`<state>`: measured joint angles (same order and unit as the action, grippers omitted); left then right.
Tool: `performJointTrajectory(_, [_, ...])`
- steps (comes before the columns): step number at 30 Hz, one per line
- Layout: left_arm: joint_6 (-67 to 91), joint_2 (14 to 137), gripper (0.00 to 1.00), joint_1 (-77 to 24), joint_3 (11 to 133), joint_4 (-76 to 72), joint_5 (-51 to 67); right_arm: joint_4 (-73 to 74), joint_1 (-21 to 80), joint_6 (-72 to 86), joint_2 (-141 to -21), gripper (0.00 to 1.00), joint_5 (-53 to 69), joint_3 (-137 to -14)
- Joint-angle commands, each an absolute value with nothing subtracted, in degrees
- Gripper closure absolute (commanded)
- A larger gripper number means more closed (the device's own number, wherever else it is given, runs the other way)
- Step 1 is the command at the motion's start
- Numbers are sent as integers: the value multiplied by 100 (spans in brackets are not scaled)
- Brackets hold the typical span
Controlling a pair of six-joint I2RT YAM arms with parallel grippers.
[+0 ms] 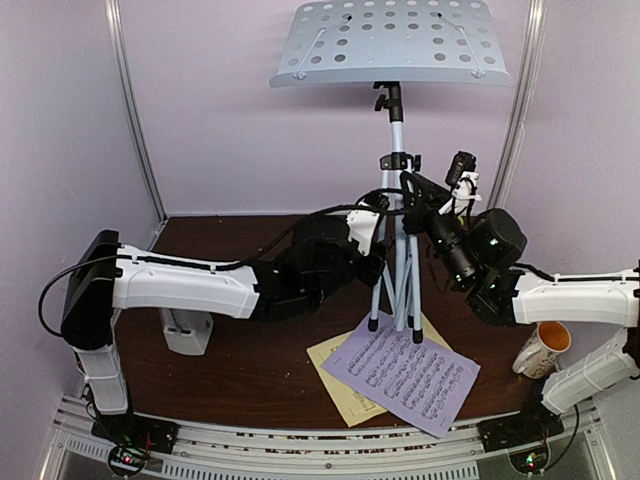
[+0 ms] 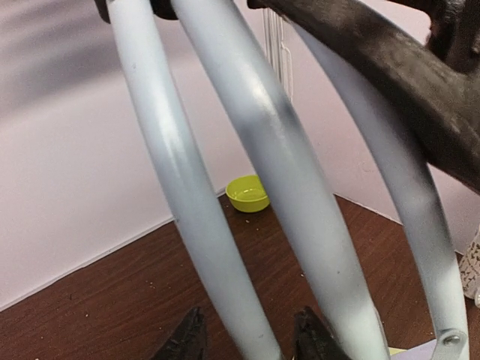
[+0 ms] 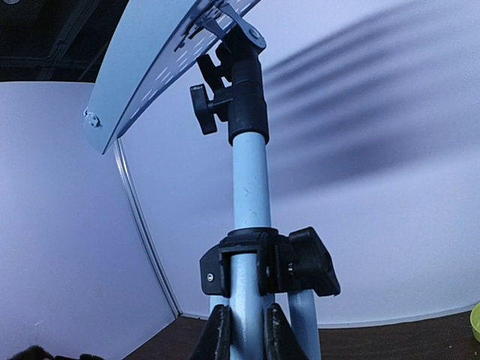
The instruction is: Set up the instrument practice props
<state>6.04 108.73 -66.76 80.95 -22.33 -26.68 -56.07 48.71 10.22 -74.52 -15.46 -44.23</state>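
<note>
Clamping the silver tripod on its centre pole just under the collar, the right claw presses both fingers against it. The grey perforated desk sits high above that claw. The left claw straddles one tripod leg; whether it pinches cannot be told. The lilac page lies below both claws, under the tripod's feet.

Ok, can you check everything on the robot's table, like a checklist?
Surface: brown wooden table.
Job's things: music stand upright on its tripod; lilac page overlapping yellow page at the tripod's feet; small grey metronome partly hidden by the left arm.
Clutter: mug at right; green bowl near the wall.
Grippers: left gripper straddles a tripod leg, grip unclear; right gripper shut on the tripod's pole.
Cables: black cable loops beside the left arm.
Surroundings: pale lilac walls, metal corner posts.
</note>
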Motion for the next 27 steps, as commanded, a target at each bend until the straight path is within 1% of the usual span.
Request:
performJointTrajectory(1, [407, 10917, 67, -5854, 8250, -2180, -3143, -7094, 5071, 1061, -6831, 100, -998, -4811])
performJointTrajectory(7, [109, 10775, 86, -5599, 8041, -2326, -2817, -6715, 5078, 1114, -6761, 100, -886, -4828])
performJointTrajectory(8, [53, 10749, 88, -5569, 7985, -2398, -2791, -6622, 5076, 1104, -6753, 100, -885, -4837])
performJointTrajectory(10, [-70, 10704, 100, -5505, 7875, -2557, -2846, -6400, 5075, 1044, -6735, 100, -852, -4878])
performJointTrajectory(20, [-245, 10483, 100, -4601, 6937, -3765, -2701, -4727, 5022, 303, -6650, 100, -499, -5263])
performJointTrajectory(27, [-560, 10823, 100, -4190, 6911, -4284, -2430, -3633, 5013, -563, -7140, 100, -134, -5915])
